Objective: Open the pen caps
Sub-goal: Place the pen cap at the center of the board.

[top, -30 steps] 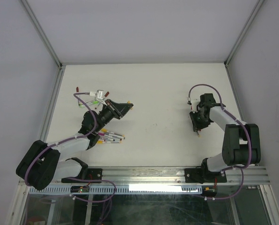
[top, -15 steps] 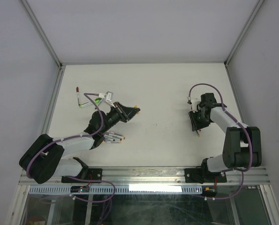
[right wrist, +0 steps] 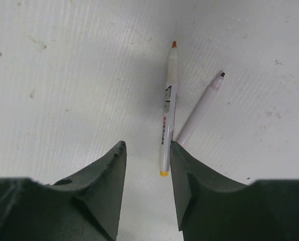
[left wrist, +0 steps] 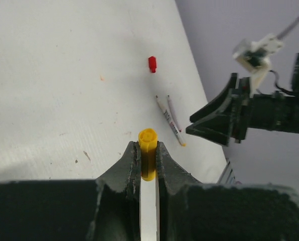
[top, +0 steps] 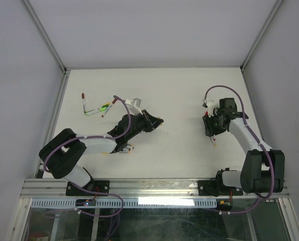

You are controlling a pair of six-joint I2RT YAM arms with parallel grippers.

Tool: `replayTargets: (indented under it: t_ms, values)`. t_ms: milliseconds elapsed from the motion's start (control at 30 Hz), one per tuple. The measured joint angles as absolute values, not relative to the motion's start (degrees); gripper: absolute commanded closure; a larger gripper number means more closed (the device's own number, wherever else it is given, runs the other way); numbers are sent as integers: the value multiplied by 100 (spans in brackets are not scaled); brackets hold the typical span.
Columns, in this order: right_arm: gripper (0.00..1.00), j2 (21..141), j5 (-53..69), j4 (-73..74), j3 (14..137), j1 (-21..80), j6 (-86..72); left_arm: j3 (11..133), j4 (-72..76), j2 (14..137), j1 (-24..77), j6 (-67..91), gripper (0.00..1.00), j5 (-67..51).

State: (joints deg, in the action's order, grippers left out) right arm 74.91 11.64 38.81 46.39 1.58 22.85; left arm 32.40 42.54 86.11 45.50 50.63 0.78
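We are clamping the left gripper [left wrist: 148,149] on a loose yellow cap, with the jaws pinched together around the base of the cap [left wrist: 148,136], which is poking out toward 12 o'clock. We are judging that the cap is already off its pen, with no pull left to make. The right gripper [right wrist: 147,150] is hovering over the table [right wrist: 64,60] with its jaws apart and empty, having just let go of an uncapped pen. Two uncapped pens [right wrist: 167,115] are lying just at its 1 o'clock. Farther off in the left wrist view, a loose red cap [left wrist: 152,64] is lying at 12 o'clock.
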Motion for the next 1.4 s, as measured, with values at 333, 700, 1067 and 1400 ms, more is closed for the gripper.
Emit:
replayTargets:
  t_ms: [333, 700, 1067, 1400]
  values:
    - [56, 7157, 1229, 3854, 4639, 49, 2370, 4799, 3044, 10191, 5181, 5155, 100, 628]
    - [55, 7011, 1332, 3732, 4639, -259, 2366, 7251, 1712, 11939, 5406, 5273, 100, 854]
    - [55, 6914, 1352, 3597, 4639, -556, 2342, 9341, 1031, 13515, 5406, 5028, 99, 886]
    - [55, 6914, 1382, 3579, 4639, -593, 2307, 10560, 799, 14300, 5463, 5015, 86, 788]
